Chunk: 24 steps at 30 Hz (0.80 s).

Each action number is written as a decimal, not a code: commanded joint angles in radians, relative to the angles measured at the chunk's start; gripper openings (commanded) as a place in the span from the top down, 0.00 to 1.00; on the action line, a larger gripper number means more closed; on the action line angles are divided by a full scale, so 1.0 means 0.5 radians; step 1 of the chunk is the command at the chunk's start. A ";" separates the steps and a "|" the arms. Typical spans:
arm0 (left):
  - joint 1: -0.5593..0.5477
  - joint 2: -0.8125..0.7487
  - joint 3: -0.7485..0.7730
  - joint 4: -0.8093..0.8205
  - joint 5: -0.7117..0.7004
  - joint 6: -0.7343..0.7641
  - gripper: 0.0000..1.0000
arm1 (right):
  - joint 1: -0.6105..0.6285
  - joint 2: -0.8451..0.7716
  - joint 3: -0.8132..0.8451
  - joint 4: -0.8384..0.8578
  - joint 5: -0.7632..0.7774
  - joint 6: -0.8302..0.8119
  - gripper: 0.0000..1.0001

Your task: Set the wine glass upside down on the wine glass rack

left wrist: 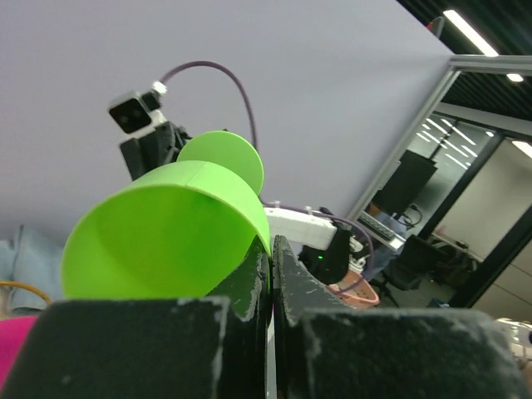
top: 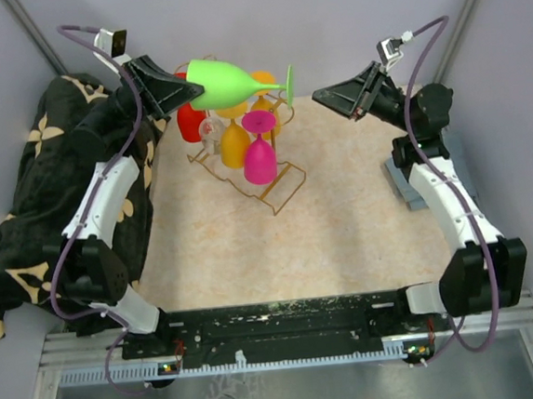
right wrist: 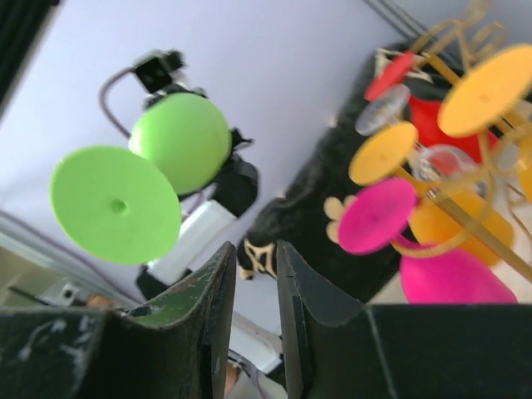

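Wine glass (top: 225, 82), lime green, hangs in the air on its side above the far left corner of the wine glass rack (top: 288, 190). From the left: a black patterned cloth (top: 26, 230) crowds the tabletop (top: 344, 230) edge beside the left arm, whose pincer (top: 190, 94) is clamped on the wall of the bowl at its mouth. The glass's long axis runs left to right, mouth toward that pincer and round foot (top: 289, 84) toward the right arm.

Below it the gold wire rack carries a red glass (top: 191, 120), an orange glass (top: 235, 144) and a pink glass (top: 259, 158), bowls down. Which loops are free cannot be told.

Farther right, the right pincer (top: 325, 94) holds nothing, its fingers drawn almost together; its wrist view looks nearly straight at the foot, just beside it.

The glass likely needs tipping bowl-down before its foot can enter a loop – and the left arm has it. Open room lies right of and nearer than the rack; the hung glasses crowd the approach.
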 commanded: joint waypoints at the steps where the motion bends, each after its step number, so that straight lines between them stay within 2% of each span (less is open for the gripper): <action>1: 0.004 0.018 0.074 0.566 -0.073 -0.410 1.00 | -0.011 0.259 0.041 1.655 -0.122 1.002 0.73; 4: 0.004 0.063 0.092 0.740 -0.160 -0.553 1.00 | -0.007 0.445 0.115 2.188 -0.020 1.488 0.73; 7: 0.004 0.136 0.127 0.905 -0.264 -0.746 1.00 | 0.028 0.562 0.194 2.443 0.057 1.694 0.73; 19: 0.001 0.172 0.087 0.947 -0.414 -0.830 1.00 | 0.317 0.670 0.498 2.346 0.094 1.655 0.72; 24: 0.000 0.174 0.125 0.947 -0.465 -0.865 1.00 | 0.345 0.677 0.519 2.285 0.104 1.612 0.72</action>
